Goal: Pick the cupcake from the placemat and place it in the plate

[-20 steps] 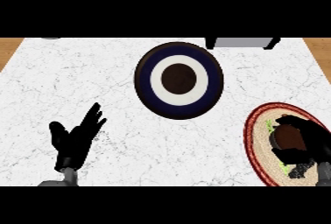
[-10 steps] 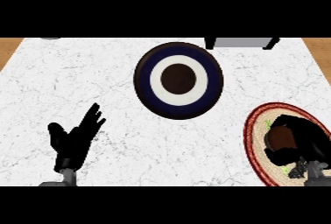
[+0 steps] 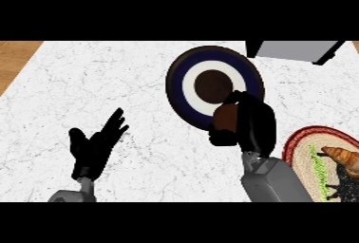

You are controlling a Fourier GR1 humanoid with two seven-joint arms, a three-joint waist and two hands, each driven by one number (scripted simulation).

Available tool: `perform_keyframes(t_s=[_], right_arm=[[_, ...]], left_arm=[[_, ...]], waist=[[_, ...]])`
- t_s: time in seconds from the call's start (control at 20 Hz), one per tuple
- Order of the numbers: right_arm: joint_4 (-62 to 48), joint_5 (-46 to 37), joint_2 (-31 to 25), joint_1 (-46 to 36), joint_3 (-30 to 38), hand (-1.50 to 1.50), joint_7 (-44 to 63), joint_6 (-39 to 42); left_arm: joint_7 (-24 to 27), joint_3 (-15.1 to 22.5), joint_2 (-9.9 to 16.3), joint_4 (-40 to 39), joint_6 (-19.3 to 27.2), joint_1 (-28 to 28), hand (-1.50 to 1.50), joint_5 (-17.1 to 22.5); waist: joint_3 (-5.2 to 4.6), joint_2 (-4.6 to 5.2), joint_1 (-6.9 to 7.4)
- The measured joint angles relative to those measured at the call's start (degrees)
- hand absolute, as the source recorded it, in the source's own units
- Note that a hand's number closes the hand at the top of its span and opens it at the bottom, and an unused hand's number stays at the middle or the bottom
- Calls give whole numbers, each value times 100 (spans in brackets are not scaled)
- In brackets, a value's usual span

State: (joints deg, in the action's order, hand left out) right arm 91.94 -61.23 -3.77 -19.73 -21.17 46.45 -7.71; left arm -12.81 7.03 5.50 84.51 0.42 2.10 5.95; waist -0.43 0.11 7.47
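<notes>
My right hand [image 3: 255, 124] is shut on the brown cupcake [image 3: 224, 118], whose top shows at the hand's left side. It hovers over the near right rim of the round plate [image 3: 180, 90], which has a navy ring, a white ring and a brown centre. The round red-rimmed placemat [image 3: 297, 151] lies at the right edge, to the right of that hand. My left hand [image 3: 95, 144] rests open at the lower left, fingers up, well away from the plate.
A croissant [image 3: 344, 159] lies on the placemat. A grey box [image 3: 294, 50] stands at the back right, just beyond the plate. The white marble counter [image 3: 105, 85] ends at a wooden strip [image 3: 15, 59] on the far left.
My right hand has closed round the cupcake, lifted it off the placemat and carried it left and forward to the plate's near rim. The view shifted left. My left hand kept still.
</notes>
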Motion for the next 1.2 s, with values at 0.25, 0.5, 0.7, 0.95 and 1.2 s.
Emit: perform_keyframes(t_s=[0.25,0.5,0.7,0.95,1.2], right_arm=[[-200,-1020,259,-930,-359,150,840,-702],[-444,-1824,316,-1575,-490,150,1417,-1217],[-601,-2315,320,-1880,-453,150,1677,-1542],[-724,-2870,319,-2047,-331,150,1869,-2004],[-1013,-3481,318,-2104,-109,150,2070,-2330]], left_arm=[[-78,87,-16,-65,-31,106,0,-42],[-118,124,-27,-83,-23,145,0,-77],[-153,117,-28,-67,-3,149,0,-86],[-141,116,-24,-33,14,98,0,-102],[-125,70,-6,45,58,5,0,-104]], waist=[[-2,2,124],[19,18,156],[39,42,142],[61,60,79],[70,68,-22]])
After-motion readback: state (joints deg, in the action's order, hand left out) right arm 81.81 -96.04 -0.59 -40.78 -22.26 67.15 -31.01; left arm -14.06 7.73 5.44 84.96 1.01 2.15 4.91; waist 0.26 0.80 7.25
